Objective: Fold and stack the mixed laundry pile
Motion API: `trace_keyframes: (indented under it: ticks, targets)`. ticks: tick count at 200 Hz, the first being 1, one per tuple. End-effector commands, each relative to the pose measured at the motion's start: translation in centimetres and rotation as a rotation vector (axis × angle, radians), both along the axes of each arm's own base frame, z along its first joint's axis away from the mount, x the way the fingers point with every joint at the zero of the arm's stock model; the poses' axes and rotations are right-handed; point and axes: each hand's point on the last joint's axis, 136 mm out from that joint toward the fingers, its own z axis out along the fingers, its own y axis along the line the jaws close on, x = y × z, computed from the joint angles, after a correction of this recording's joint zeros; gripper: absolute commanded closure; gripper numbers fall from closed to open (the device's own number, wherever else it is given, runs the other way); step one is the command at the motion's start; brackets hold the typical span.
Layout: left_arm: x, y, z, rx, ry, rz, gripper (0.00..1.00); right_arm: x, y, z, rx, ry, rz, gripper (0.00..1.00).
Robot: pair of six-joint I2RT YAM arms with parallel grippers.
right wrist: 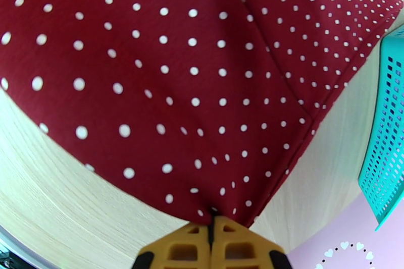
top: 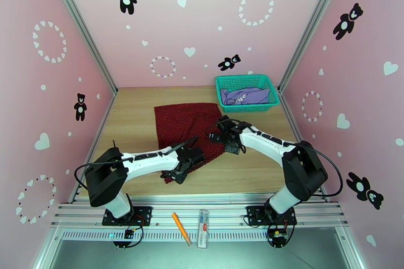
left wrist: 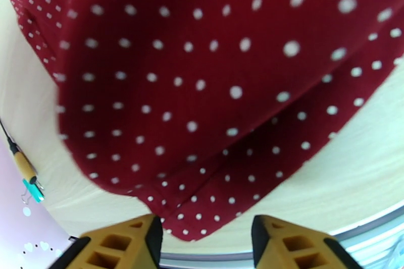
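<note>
The dark red cloth point(top: 181, 124) with fine pale dots lies spread on the wooden table point(top: 131, 113), its near part folded over. My left gripper point(top: 186, 163) is at the cloth's near edge. In the left wrist view it point(left wrist: 204, 227) stands open, with the cloth point(left wrist: 202, 88) just ahead and its corner reaching between the fingertips. My right gripper point(top: 228, 139) is at the cloth's right edge. In the right wrist view it point(right wrist: 212, 222) is shut on a corner of the cloth point(right wrist: 177, 73). The lavender-purple T-shirt point(top: 246, 96) lies crumpled in the basket.
The teal mesh basket point(top: 219, 89) stands at the back right corner; its wall point(right wrist: 389, 128) is close to the right gripper. An orange pencil point(top: 180, 228) and a white stick point(top: 203, 228) lie on the metal rail in front. Pink walls enclose three sides.
</note>
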Motion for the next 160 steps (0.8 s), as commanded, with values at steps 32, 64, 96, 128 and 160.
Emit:
trace_keyframes:
  ticks: [32, 64, 96, 128, 160]
  targets:
    - [0.4, 0.2, -1.1, -0.087, 0.03, 0.102, 0.47, 0.1, -1.8, -0.1, -0.048, -0.016, -0.023, 1.0]
    - [0.3, -1.5, -0.1, -0.183, 0.058, 0.075, 0.44, 0.3, -2.1, -0.6, -0.059, -0.007, -0.034, 1.0]
    - [0.1, -2.0, -1.2, -0.211, 0.117, 0.067, 0.44, 0.2, -2.4, -0.9, -0.072, 0.001, -0.041, 1.0]
    - [-0.6, -1.5, -2.8, -0.193, 0.171, 0.085, 0.46, 0.2, -2.4, -0.8, -0.074, -0.004, -0.04, 1.0]
    - [-1.4, -1.5, -3.9, -0.185, 0.218, 0.12, 0.57, 0.3, -2.5, -0.7, -0.077, -0.006, -0.042, 1.0]
